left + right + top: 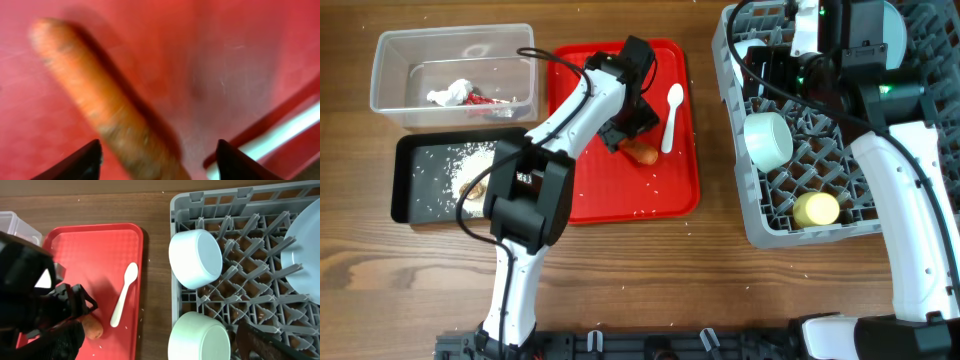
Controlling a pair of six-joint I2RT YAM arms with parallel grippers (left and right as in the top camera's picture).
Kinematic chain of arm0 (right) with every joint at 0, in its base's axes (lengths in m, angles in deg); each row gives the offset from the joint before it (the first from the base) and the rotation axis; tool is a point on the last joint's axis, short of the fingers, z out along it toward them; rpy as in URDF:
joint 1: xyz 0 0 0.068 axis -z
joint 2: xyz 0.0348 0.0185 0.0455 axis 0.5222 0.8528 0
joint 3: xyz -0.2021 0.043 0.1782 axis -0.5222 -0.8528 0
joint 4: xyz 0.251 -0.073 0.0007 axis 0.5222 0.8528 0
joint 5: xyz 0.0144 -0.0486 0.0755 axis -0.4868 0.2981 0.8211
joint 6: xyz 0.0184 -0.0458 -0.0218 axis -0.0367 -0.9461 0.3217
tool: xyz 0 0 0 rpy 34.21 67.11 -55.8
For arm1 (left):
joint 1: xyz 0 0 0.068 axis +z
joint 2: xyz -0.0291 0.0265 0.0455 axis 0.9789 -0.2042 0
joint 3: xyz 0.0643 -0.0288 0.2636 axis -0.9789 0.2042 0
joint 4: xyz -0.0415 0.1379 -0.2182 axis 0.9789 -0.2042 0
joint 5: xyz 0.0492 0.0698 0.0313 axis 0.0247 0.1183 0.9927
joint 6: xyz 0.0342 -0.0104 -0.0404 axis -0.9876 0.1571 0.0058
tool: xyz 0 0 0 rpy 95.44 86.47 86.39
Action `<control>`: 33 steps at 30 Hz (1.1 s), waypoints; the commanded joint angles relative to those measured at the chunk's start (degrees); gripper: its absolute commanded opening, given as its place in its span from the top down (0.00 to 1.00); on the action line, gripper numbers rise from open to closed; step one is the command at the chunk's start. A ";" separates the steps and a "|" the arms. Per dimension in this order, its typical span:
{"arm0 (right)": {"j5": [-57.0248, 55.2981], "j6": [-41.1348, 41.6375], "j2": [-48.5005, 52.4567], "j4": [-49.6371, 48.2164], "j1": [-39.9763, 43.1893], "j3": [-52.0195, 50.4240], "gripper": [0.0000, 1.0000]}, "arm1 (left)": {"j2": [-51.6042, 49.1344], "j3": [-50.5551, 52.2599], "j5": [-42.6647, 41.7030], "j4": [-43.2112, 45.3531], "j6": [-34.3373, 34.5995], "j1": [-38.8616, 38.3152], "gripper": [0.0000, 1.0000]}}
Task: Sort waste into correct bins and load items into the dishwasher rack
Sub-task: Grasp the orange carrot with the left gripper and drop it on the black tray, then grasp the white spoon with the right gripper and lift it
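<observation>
An orange carrot (pixel 642 152) lies on the flat red tray (pixel 670 190). My left gripper (pixel 625 130) hangs low over it, open, with the blurred carrot (pixel 105 110) between its fingertips (pixel 160 162). A white plastic spoon (pixel 672 115) lies to the carrot's right. The grey dishwasher rack (pixel 750 225) holds a light blue bowl (pixel 196 257), a pale green bowl (pixel 200 337), a light blue plate (pixel 302 260) and a yellow cup (pixel 816 208). My right gripper (pixel 165 347) is open and empty over the rack's left side.
The clear tub (pixel 390 95) at the back left holds a crumpled white tissue (pixel 448 95) and a red wrapper (pixel 478 99). The black tray (pixel 415 205) in front of it holds white rice (pixel 475 158) and a brown scrap (pixel 475 190). Rice grains are scattered on the red tray.
</observation>
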 commanded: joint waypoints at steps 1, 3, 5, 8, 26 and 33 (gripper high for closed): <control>-0.15 -0.59 0.72 0.02 -0.07 -0.20 0.00 | -3.54 -0.52 -3.61 -0.79 1.05 0.22 0.59; -0.15 -0.59 0.72 0.02 -0.04 -0.20 0.00 | -3.52 -0.52 -3.32 -1.53 -1.99 0.24 0.80; -0.15 -0.59 0.72 0.02 -0.07 -0.20 0.00 | -3.52 -0.52 -1.55 -2.16 -4.11 0.50 0.93; -0.17 -0.63 0.76 -0.02 -0.04 -0.20 0.00 | -2.89 -1.01 -2.34 -4.31 -6.93 2.97 0.96; -0.96 1.55 0.87 -1.73 -0.07 -0.20 0.00 | 15.69 12.81 12.00 -15.21 -16.85 44.63 0.94; 1.40 2.62 1.53 -6.08 -0.52 -0.20 0.00 | 15.69 24.33 8.79 0.68 -13.75 46.99 0.18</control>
